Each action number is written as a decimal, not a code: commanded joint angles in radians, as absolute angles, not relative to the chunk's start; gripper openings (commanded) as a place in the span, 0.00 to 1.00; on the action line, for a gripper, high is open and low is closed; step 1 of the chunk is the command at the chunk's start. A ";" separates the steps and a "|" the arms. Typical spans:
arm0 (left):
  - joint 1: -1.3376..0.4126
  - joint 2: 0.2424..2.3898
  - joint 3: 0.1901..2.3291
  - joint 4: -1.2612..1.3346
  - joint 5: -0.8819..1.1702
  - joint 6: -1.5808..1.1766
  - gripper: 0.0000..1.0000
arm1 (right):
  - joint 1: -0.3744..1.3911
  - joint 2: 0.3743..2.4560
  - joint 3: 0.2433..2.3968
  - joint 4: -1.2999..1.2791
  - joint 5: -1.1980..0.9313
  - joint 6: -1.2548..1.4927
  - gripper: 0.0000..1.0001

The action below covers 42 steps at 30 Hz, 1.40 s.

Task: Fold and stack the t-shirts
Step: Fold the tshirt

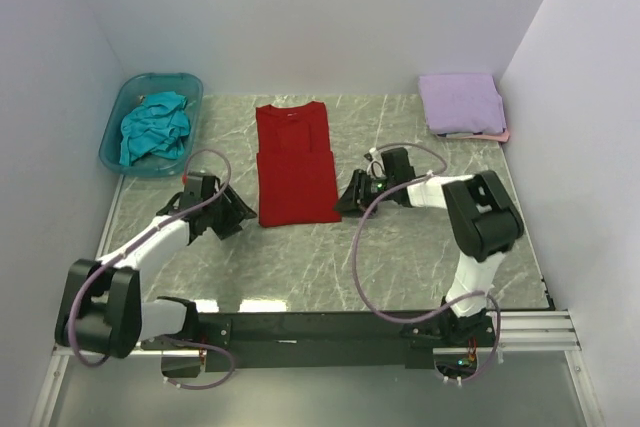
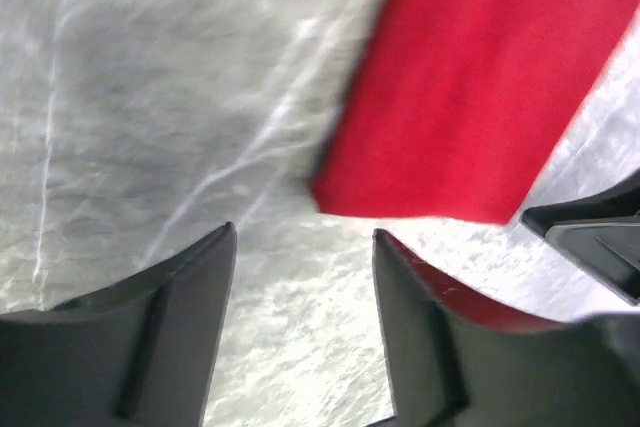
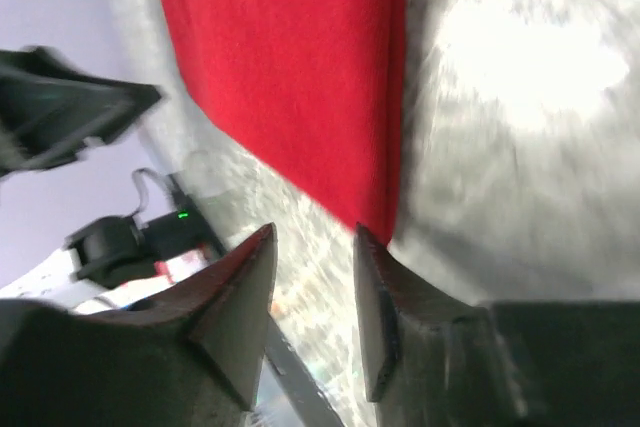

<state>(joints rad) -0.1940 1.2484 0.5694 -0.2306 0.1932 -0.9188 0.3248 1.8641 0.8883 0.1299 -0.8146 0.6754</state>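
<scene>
1. One grey marbled worktop point(image 1: 430, 257) carries everything.
2. Deep red t-shirt point(image 1: 295, 162): flat, sides folded in, from centre toward 12 o'clock.
3. Tub point(image 1: 112, 147): at 10 o'clock, holds the crumpled teal t-shirt point(image 1: 155, 127).
4. Lavender t-shirt point(image 1: 460, 99): folded, at 2 o'clock, atop the pale pink t-shirt point(image 1: 495, 135).
5. Left end effector point(image 2: 305, 237): spread, empty, near the deep red t-shirt's 7 o'clock corner.
6. Right end effector point(image 3: 315, 232): spread, empty, near its 5 o'clock corner.

Four t-shirts in all, one deep red point(image 1: 295, 162), one teal point(image 1: 155, 127), one lavender point(image 1: 460, 99), one pale pink point(image 1: 497, 135), plus one plastic tub point(image 1: 110, 142) and two pincers, left pincer point(image 1: 240, 211) and right pincer point(image 1: 349, 197).
</scene>
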 commanded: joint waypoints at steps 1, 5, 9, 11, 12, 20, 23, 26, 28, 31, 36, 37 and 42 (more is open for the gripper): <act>-0.242 1.204 0.676 -0.342 0.063 -0.821 0.67 | 0.337 1.685 0.923 -0.122 -0.617 0.508 0.50; -0.365 1.275 0.791 -0.417 -0.046 -0.790 0.82 | 0.391 1.577 0.942 -0.262 -0.366 0.466 0.63; -0.423 1.405 0.860 -0.442 -0.098 -0.772 0.77 | 0.462 1.520 0.963 -0.357 -0.192 0.469 0.67; -0.437 1.446 0.902 -0.466 -0.120 -0.762 0.74 | 0.495 1.508 0.969 -0.373 -0.138 0.469 0.67; -0.442 1.478 0.913 -0.475 -0.127 -0.762 0.69 | 0.506 1.506 0.977 -0.388 -0.123 0.469 0.67; -0.469 1.572 0.956 -0.479 -0.138 -0.750 0.57 | 0.558 1.549 1.017 -0.406 -0.072 0.485 0.67; -0.472 1.615 0.968 -0.486 -0.137 -0.749 0.53 | 0.574 1.575 1.038 -0.411 -0.061 0.485 0.67; -0.474 1.652 0.974 -0.494 -0.138 -0.752 0.50 | 0.587 1.597 1.055 -0.414 -0.043 0.488 0.67; -0.474 1.667 0.979 -0.506 -0.138 -0.753 0.49 | 0.598 1.621 1.072 -0.417 -0.029 0.488 0.67; -0.474 1.693 0.994 -0.523 -0.147 -0.756 0.49 | 0.609 1.672 1.104 -0.434 -0.006 0.488 0.67; -0.479 1.736 0.999 -0.541 -0.118 -0.750 0.45 | 0.632 1.747 1.170 -0.466 -0.002 0.514 0.67; -0.479 1.740 0.994 -0.541 -0.115 -0.752 0.43 | 0.632 1.759 1.186 -0.474 -0.002 0.518 0.67; -0.479 1.723 0.962 -0.532 -0.094 -0.755 0.26 | 0.658 1.847 1.275 -0.541 0.024 0.538 0.67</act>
<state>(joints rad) -0.4713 1.6970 1.0008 -0.5129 -0.1173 -0.7639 0.6399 1.8095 1.2068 -0.4934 -0.0139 0.5148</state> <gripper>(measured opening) 0.279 0.671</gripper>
